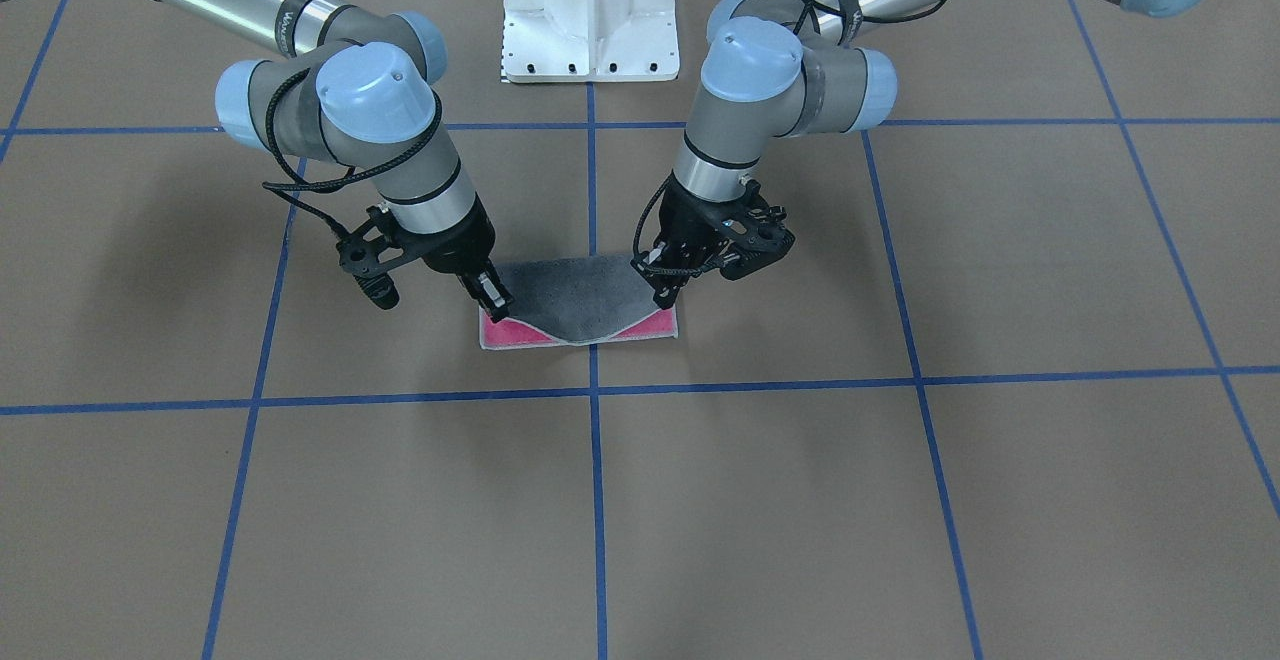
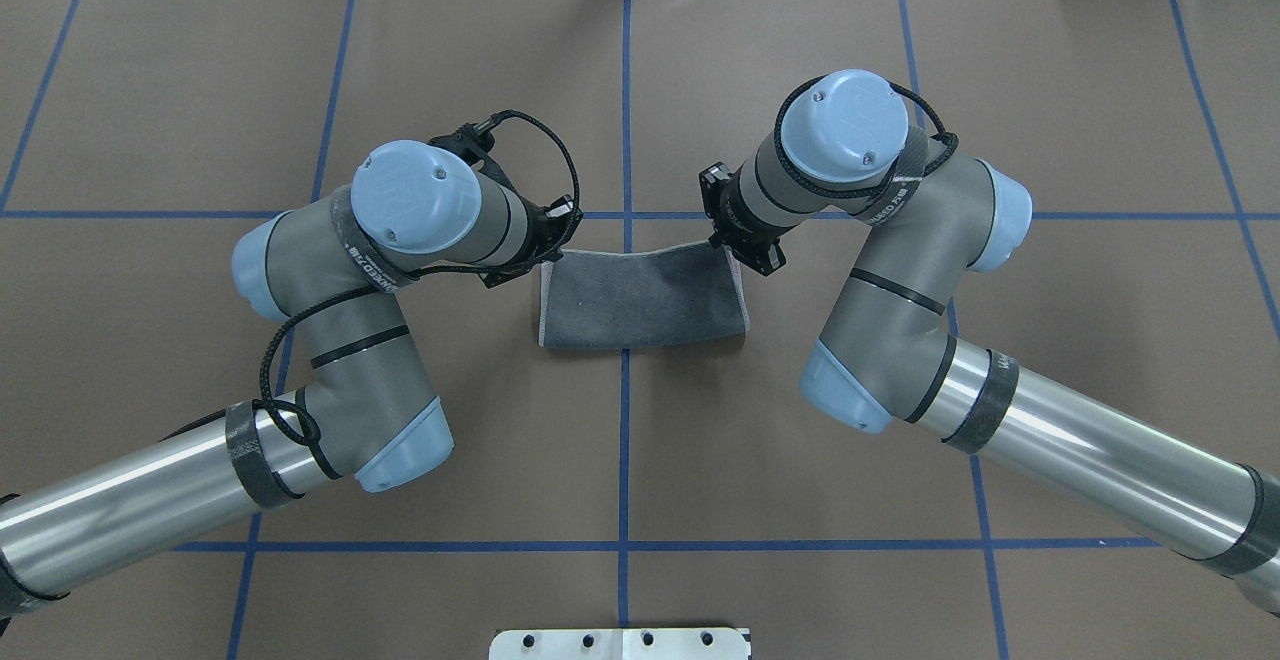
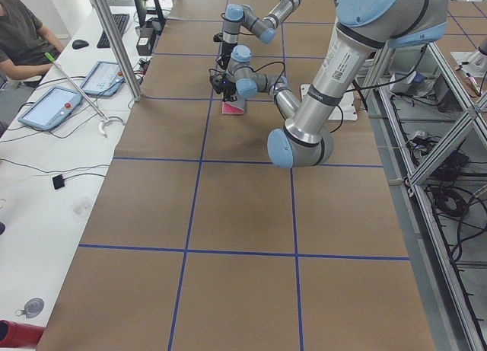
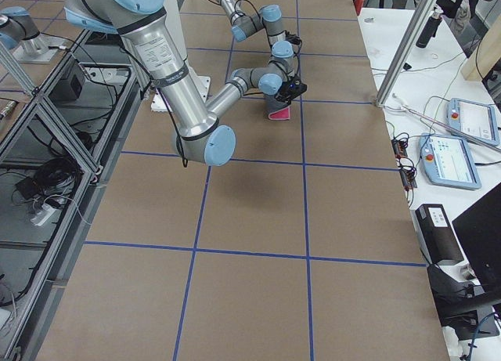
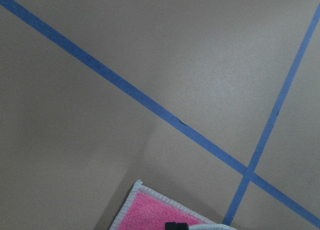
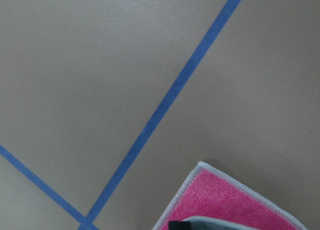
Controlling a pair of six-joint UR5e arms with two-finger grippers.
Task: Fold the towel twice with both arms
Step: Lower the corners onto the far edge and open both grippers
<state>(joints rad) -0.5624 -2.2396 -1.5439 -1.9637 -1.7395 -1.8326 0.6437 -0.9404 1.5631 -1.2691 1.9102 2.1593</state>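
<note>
Brown table (image 1: 900,500) carries towel (image 1: 585,292), pinched by left tool (image 1: 664,297) and right tool (image 1: 497,306).

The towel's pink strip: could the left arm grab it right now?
Probably not yet. The left gripper looks shut on a lifted corner of the towel; the strip lies uncovered just beside it, so it must let go first.

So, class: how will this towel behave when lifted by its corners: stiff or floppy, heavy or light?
Probably floppy: the towel sags into a V between the left pincer and right pincer. Likely light, since two corner pinches carry its edge. Its terry nap should resist slipping.
</note>
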